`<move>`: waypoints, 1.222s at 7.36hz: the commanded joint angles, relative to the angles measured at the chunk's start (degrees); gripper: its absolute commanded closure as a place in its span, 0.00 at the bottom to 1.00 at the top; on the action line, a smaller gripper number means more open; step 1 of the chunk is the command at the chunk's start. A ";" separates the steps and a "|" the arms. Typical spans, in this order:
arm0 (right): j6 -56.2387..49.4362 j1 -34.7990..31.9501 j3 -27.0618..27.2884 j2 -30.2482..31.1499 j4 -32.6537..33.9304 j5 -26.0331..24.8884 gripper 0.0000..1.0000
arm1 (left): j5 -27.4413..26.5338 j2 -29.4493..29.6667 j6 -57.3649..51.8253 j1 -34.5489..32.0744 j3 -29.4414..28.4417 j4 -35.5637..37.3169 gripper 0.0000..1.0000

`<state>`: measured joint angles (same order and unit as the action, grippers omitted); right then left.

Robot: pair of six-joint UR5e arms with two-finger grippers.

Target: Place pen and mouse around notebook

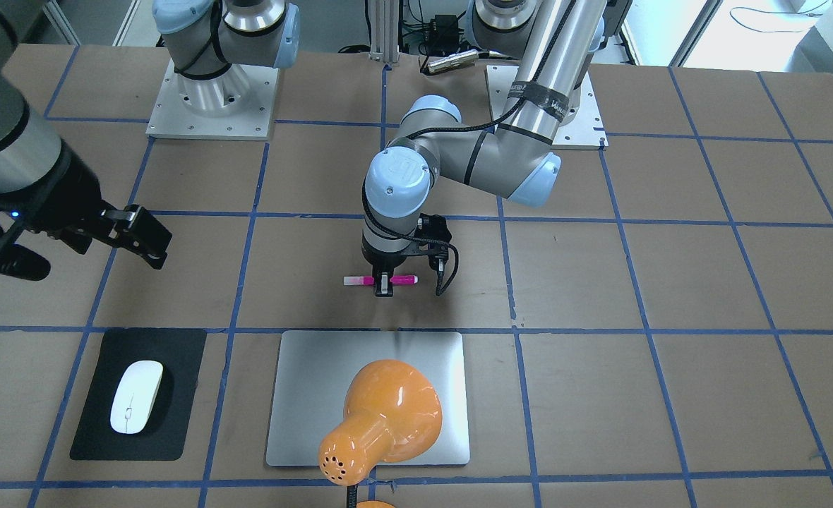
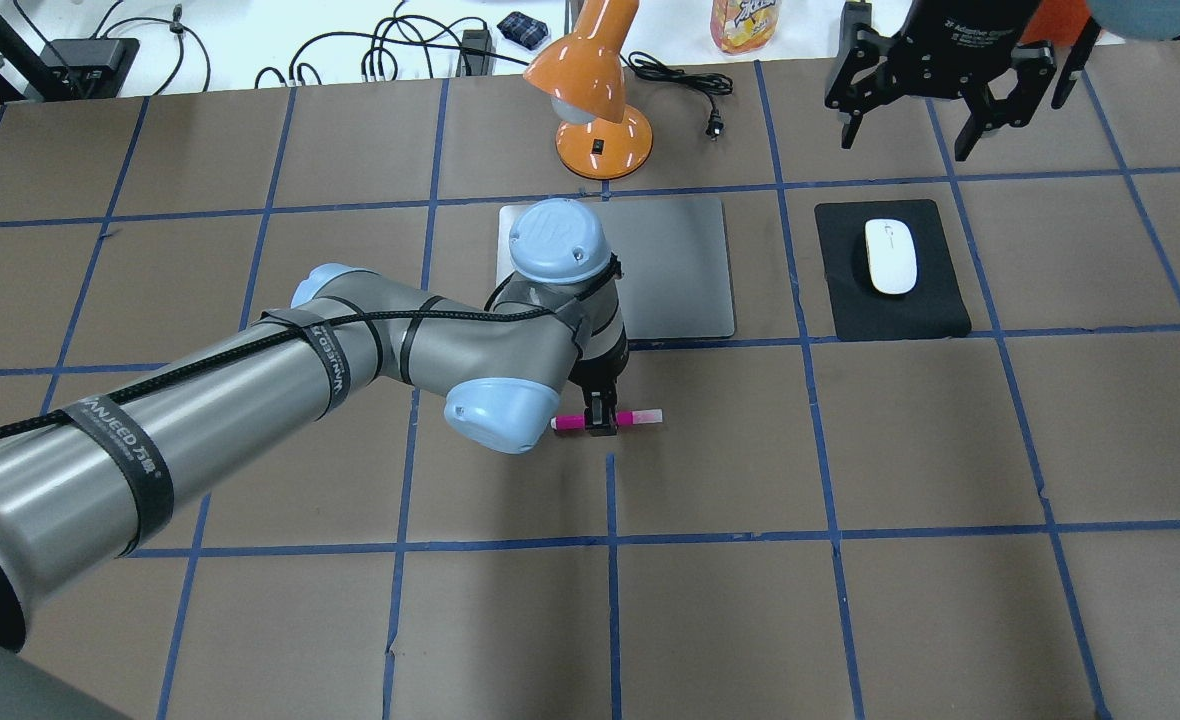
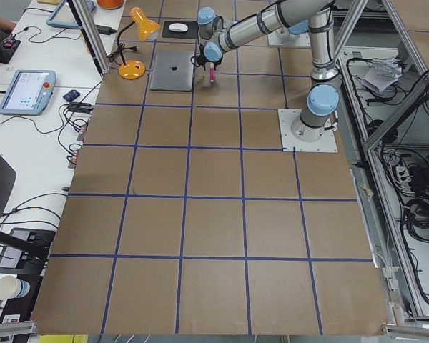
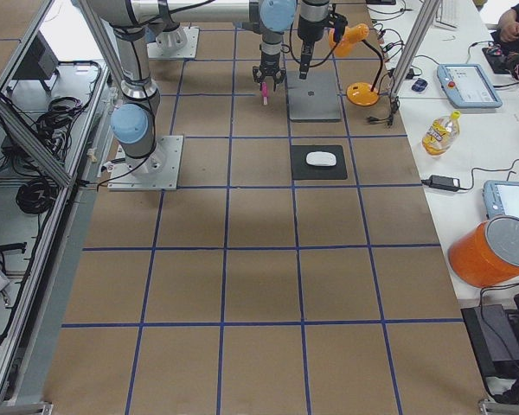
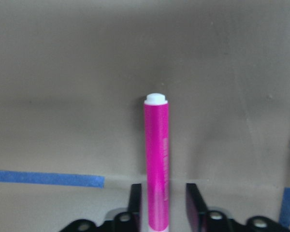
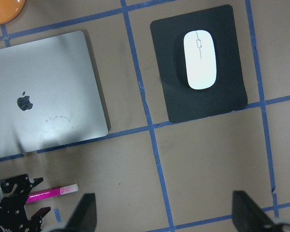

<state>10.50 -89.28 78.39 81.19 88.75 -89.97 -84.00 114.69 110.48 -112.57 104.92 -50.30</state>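
The magenta pen (image 1: 406,279) lies level over the brown table, just on the robot's side of the silver notebook (image 1: 303,395). My left gripper (image 1: 384,288) points straight down over the pen's middle. In the left wrist view the pen (image 5: 156,159) runs between the fingers (image 5: 195,205), with a gap on one side, so the gripper is open around it. The white mouse (image 2: 890,256) rests on a black mat (image 2: 900,315) beside the notebook (image 2: 680,260). High above the mat hangs my right gripper (image 2: 905,140), wide open and holding nothing.
An orange desk lamp (image 2: 600,100) stands at the notebook's far edge, with its shade over the notebook. Its cord and plug (image 2: 715,128) trail to the right. A bottle (image 2: 745,22) and cables lie beyond the table's far edge. Blue tape lines grid the table.
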 commanded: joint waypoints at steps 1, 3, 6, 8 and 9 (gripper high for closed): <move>0.31 -1.25 1.50 2.74 1.43 -0.47 0.00 | 1.72 -3.75 -12.22 4.26 -0.07 -1.02 0.00; 0.22 -1.25 5.17 5.45 1.60 -0.47 0.00 | 2.35 -11.03 -36.01 13.03 -0.33 -11.59 0.00; 0.40 -1.25 6.87 6.70 4.33 -0.73 0.00 | 1.56 -20.19 -68.13 22.30 -0.77 -23.17 0.00; 0.05 -1.25 6.96 6.61 4.33 -0.73 0.00 | 1.03 -24.50 -83.33 21.87 -1.56 -28.68 0.00; -0.13 -1.25 6.96 6.70 4.33 -0.73 0.00 | -0.71 -25.91 -92.72 22.22 -2.43 -31.07 0.00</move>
<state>10.62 -90.53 85.30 87.85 93.04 -90.68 -83.21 91.06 29.24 -90.59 103.39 -77.78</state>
